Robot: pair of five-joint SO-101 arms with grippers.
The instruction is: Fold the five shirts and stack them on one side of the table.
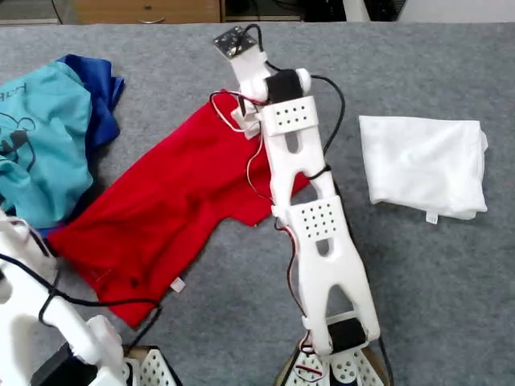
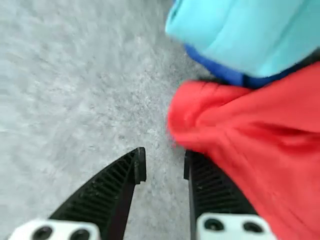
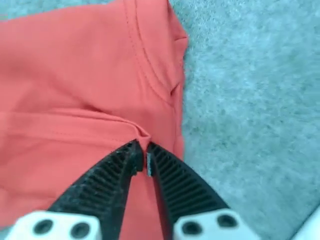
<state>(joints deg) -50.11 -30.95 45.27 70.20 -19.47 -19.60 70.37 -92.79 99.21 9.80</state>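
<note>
Pinching a ridge of the red shirt [image 3: 75, 65] in my right gripper [image 3: 142, 152]; my left gripper [image 2: 162, 167] sits narrowly open at the shirt's edge, grey table [image 2: 60, 75] beside it

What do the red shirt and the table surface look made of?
The red shirt looks like soft matte knit fabric, likely cotton jersey: stitched seams, limp folds. The table surface looks like grey felt or low-pile carpet: fuzzy, speckled texture.
</note>
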